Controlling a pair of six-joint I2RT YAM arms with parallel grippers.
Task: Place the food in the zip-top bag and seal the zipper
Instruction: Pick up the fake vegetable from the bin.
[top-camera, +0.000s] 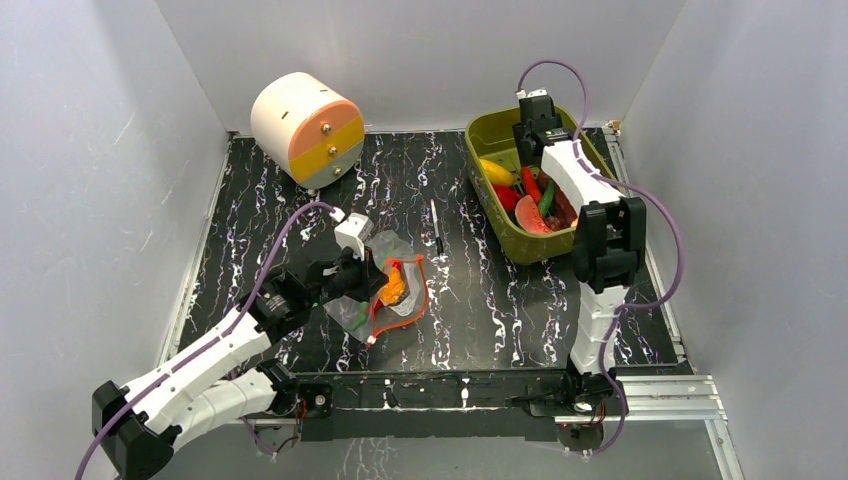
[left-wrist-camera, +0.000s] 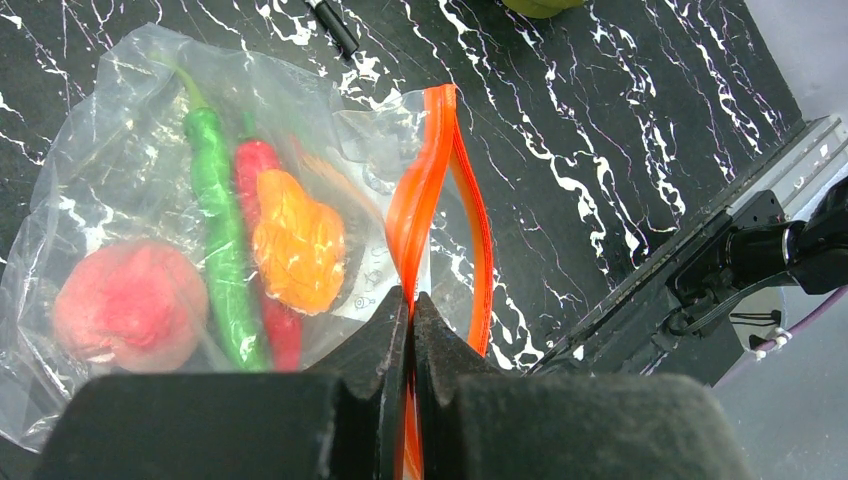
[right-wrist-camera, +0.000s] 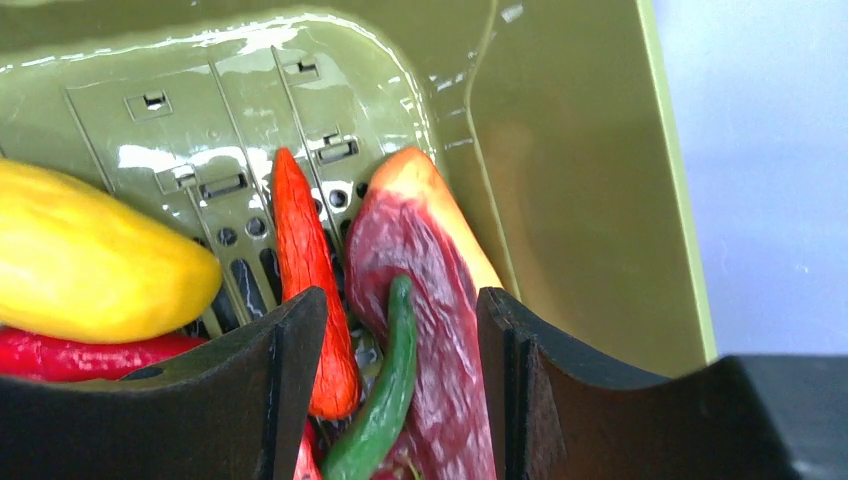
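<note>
The clear zip-top bag (left-wrist-camera: 130, 160) lies on the black marbled table (top-camera: 500, 300); it also shows in the top view (top-camera: 395, 285). Inside it lie a pink-orange peach (left-wrist-camera: 125, 305), a long green pepper (left-wrist-camera: 225, 250), a red chili (left-wrist-camera: 258, 170) and an orange piece (left-wrist-camera: 300, 240). Its orange-red zipper (left-wrist-camera: 432, 160) gapes open in a loop. My left gripper (left-wrist-camera: 410, 300) is shut on one zipper strip. My right gripper (right-wrist-camera: 400, 310) is open above food in the olive-green tub (top-camera: 495, 135): a green pepper (right-wrist-camera: 385, 400), an orange-red chili (right-wrist-camera: 305, 260), a dark red-orange piece (right-wrist-camera: 430, 270) and a yellow piece (right-wrist-camera: 90, 260).
A thin black pen-like stick (top-camera: 437, 228) lies between bag and tub. A cream and orange cylinder (top-camera: 305, 125) stands at the back left. White walls close in the table on three sides. A metal rail (top-camera: 650, 385) runs along the near edge.
</note>
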